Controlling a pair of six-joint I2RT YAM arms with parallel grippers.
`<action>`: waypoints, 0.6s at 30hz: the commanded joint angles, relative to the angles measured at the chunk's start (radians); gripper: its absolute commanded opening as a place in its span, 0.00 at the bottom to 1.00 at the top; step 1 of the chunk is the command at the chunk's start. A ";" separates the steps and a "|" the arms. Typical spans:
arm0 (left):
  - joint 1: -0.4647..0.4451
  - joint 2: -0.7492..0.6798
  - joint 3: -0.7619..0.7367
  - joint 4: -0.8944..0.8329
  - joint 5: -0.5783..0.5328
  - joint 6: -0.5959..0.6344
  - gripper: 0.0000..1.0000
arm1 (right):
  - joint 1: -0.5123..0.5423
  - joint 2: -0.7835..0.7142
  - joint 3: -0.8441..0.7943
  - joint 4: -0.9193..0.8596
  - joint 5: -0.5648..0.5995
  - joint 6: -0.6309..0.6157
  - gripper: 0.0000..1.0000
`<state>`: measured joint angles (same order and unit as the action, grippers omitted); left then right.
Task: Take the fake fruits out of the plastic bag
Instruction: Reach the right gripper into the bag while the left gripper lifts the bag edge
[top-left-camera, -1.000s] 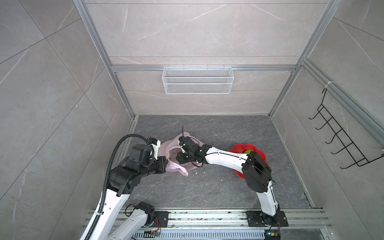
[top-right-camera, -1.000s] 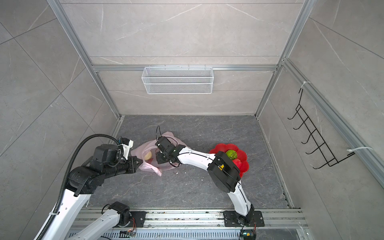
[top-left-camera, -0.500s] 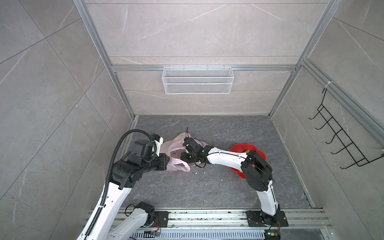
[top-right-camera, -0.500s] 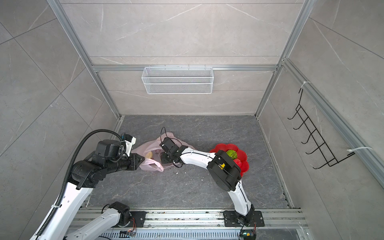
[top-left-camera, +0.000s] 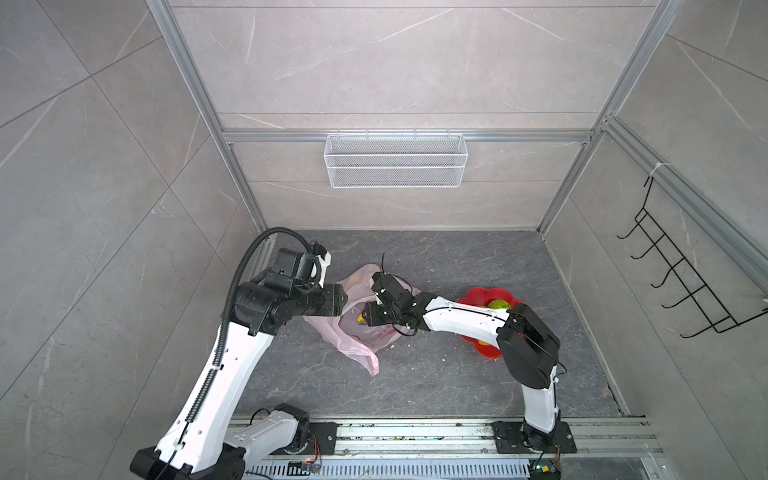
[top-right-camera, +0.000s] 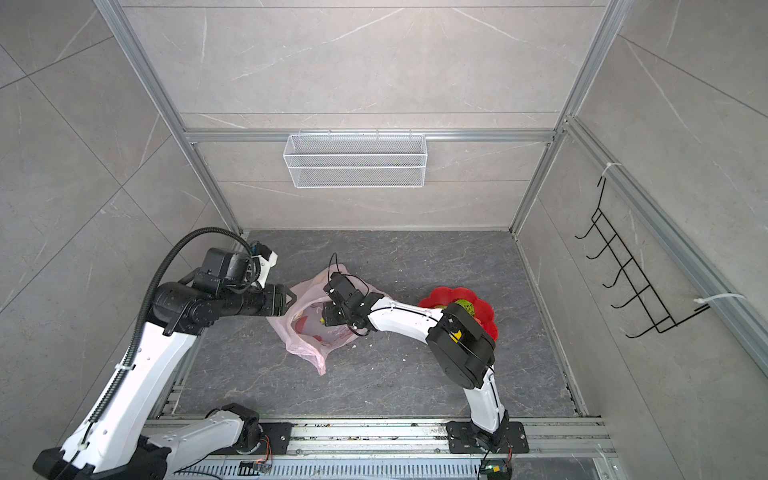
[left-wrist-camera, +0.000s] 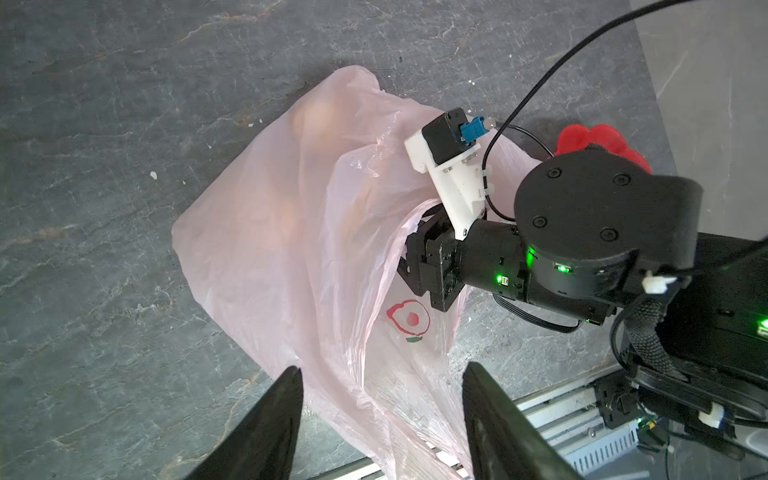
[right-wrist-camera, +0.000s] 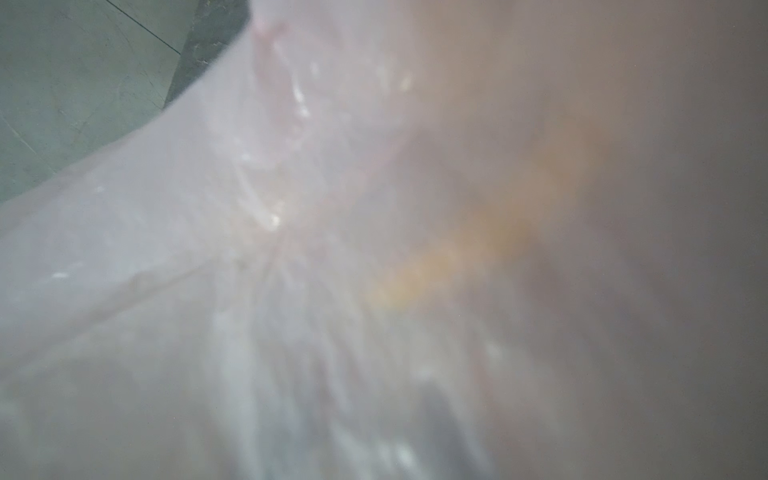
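left pincer (left-wrist-camera: 382, 370) open, empty, bag (left-wrist-camera: 291, 216) at tips. right pincer (left-wrist-camera: 419, 262) in bag, grip can't tell. risk: snagging film w/ fruit (top-left-camera: 360, 330), dragging bag.

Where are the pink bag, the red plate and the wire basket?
pink bag (left-wrist-camera: 270, 232), left wrist view, crinkled side.
red plate (top-left-camera: 473, 294), in a top view, scalloped rim.
wire basket (top-left-camera: 395, 166), in a top view, mesh front.

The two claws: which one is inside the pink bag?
The right gripper, tip buried in the mouth of the plastic bag; the left gripper stands open outside it.
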<state>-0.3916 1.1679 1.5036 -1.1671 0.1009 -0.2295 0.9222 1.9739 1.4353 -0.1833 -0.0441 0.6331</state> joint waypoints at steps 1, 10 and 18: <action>0.005 0.098 0.060 -0.113 0.054 0.124 0.64 | 0.001 -0.067 -0.030 0.024 0.026 0.021 0.46; 0.003 0.248 0.084 -0.189 0.018 0.182 0.63 | 0.000 -0.131 -0.090 0.050 0.036 0.046 0.47; -0.026 0.313 0.050 -0.165 0.037 0.181 0.63 | -0.006 -0.136 -0.098 0.061 0.041 0.050 0.47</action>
<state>-0.4015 1.4769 1.5589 -1.3125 0.1150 -0.0746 0.9211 1.8660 1.3472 -0.1394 -0.0212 0.6636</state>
